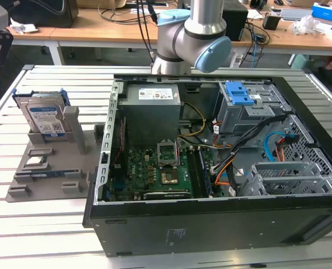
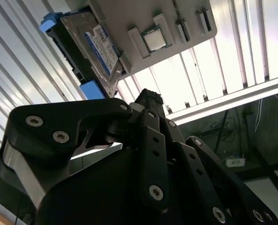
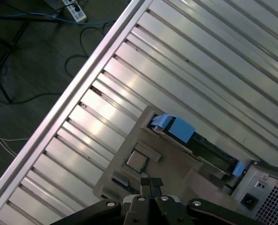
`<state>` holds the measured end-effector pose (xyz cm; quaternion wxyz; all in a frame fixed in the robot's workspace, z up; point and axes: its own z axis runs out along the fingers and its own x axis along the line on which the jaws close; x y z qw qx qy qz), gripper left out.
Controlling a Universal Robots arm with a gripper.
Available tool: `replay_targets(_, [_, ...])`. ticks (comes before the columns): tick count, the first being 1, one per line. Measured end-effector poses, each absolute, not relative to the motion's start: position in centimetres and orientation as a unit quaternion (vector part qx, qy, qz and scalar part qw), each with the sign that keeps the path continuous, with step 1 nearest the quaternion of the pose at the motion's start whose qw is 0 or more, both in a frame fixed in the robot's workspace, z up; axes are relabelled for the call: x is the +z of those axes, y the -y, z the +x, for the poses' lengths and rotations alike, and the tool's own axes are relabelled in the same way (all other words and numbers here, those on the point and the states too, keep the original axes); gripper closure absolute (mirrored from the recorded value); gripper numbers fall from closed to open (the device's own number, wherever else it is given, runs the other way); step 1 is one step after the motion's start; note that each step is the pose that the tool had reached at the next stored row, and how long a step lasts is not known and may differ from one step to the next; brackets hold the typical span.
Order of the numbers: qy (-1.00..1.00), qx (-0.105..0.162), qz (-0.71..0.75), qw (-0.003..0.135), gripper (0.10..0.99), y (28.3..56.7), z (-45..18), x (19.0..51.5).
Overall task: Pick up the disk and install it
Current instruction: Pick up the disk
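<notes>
Progress is sitting at the very start. In the exterior view the disk [image 1: 42, 115] is standing upright in the grey holder [image 1: 54, 168], outside the open computer case [image 1: 210, 230]. In the second wrist view the gripper [image 2: 148, 97] is hovering near the disk, not touching it. In the first wrist view its fingertips [image 3: 146, 182] are pressing together, clenched on nothing.
</notes>
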<state>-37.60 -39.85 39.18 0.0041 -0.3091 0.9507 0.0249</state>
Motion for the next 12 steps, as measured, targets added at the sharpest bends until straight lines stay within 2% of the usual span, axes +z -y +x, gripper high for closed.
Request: replay_targets(12, [-0.924,0.025,-0.382,0.002,0.98,39.85,-37.6,39.17])
